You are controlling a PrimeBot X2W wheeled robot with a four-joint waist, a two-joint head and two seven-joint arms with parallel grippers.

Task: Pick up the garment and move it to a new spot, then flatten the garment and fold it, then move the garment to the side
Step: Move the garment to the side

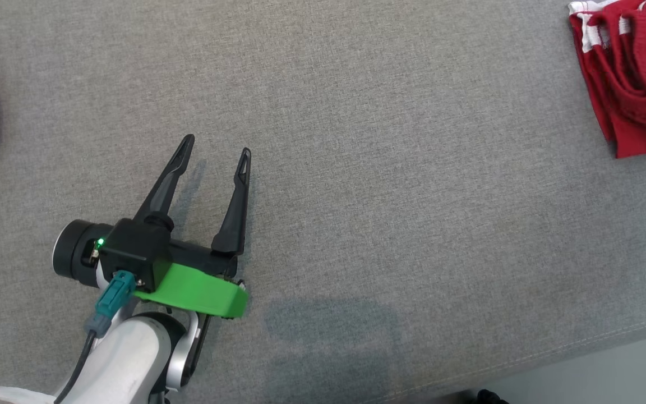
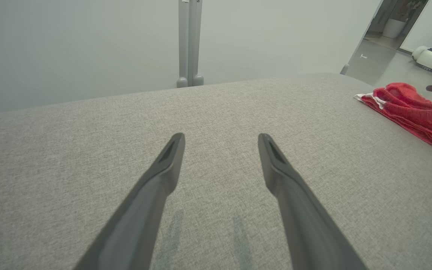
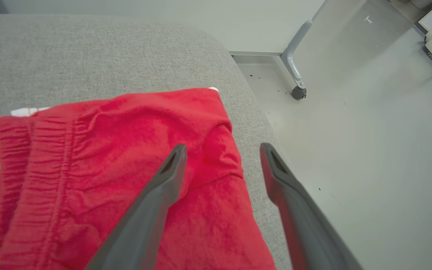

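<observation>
Right gripper [image 3: 221,152] spread wide, empty, poised over folded garment [image 3: 99,157]; left gripper [image 1: 217,147], likewise open, well apart.

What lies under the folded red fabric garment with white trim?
Grey woven fabric surface, showing around the red garment near the surface's rounded corner. Anything directly beneath is covered, unseen.
</observation>
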